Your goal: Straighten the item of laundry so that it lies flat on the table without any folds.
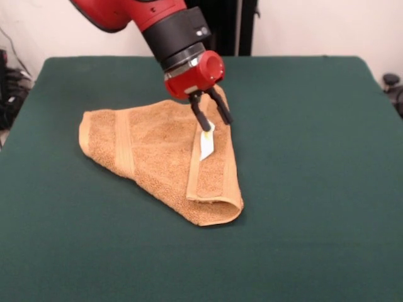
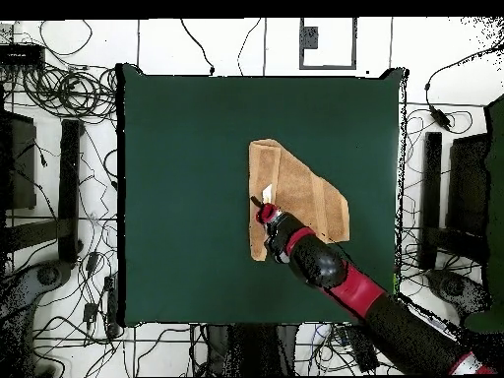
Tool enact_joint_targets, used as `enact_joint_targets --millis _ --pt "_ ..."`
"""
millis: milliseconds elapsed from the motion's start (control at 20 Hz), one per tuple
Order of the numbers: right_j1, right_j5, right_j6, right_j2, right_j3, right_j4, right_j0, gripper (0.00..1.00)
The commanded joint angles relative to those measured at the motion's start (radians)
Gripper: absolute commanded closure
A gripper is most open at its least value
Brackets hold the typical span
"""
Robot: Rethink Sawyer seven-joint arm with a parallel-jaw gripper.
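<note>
Hovering gripper had fingers spread, tips just above white care label; folded towel lay beneath it on table.

The towel is lying folded on the green worktop, right of center, kind of a lopsided wedge shape. The arm is reaching in diagonally from the bottom right, with the gripper sitting over the towel's left edge, right by the white label.
</note>
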Motion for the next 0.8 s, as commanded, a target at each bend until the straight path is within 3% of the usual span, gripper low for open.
enact_joint_targets --millis 50,450,800 --pt "-0.081 0.153 0.074 -0.018 -0.118 0.022 0.033 0.00" --pt "-0.095 0.265 0.018 -0.020 -0.171 -0.002 0.003 0.00" --pt "0.066 0.184 -0.018 0.009 -0.249 -0.102 -0.030 0.00"
